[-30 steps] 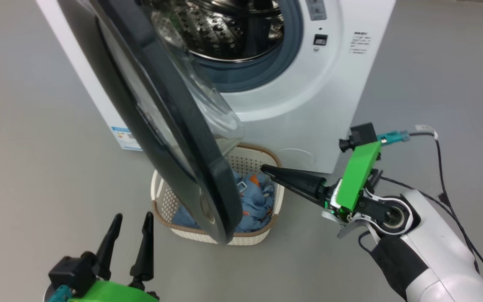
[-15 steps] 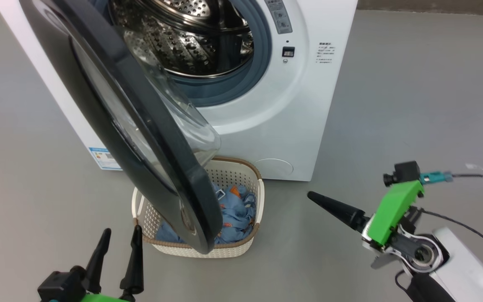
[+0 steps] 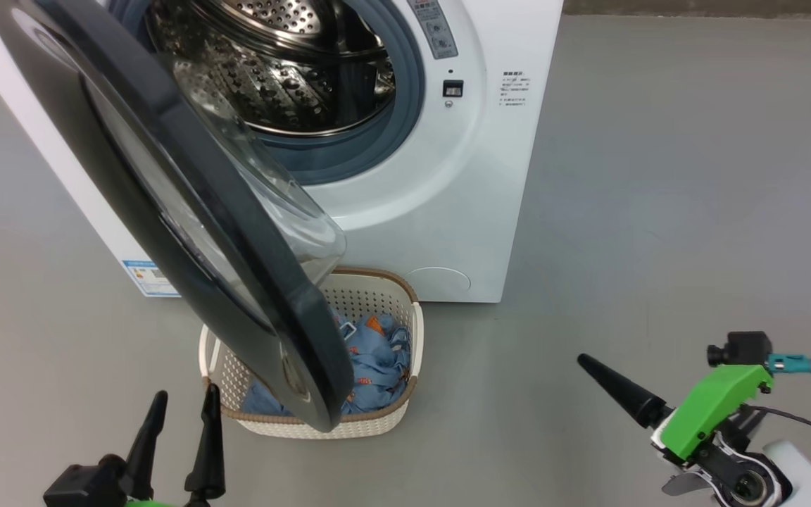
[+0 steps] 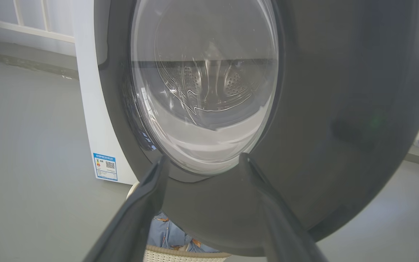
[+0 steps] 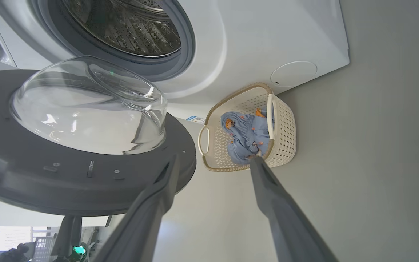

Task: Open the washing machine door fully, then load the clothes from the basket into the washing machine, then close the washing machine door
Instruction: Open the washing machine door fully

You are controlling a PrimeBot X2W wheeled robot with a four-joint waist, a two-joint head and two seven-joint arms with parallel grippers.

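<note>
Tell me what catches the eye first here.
The black door stands swung out from the washer, half hiding the basket of blue clothes in the head view. The left gripper sits open low before the door; the right gripper, open too, is off to the basket's right.

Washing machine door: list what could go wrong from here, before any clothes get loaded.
1. The washing machine door is only partly open and overhangs the basket, hiding part of the clothes; an arm reaching in may hit its edge.
2. The open left gripper sits near the door's lower rim; a glancing push could slip off the glossy surface.
3. The open right gripper stands off to the side; dipping into the basket might just shove it.
</note>
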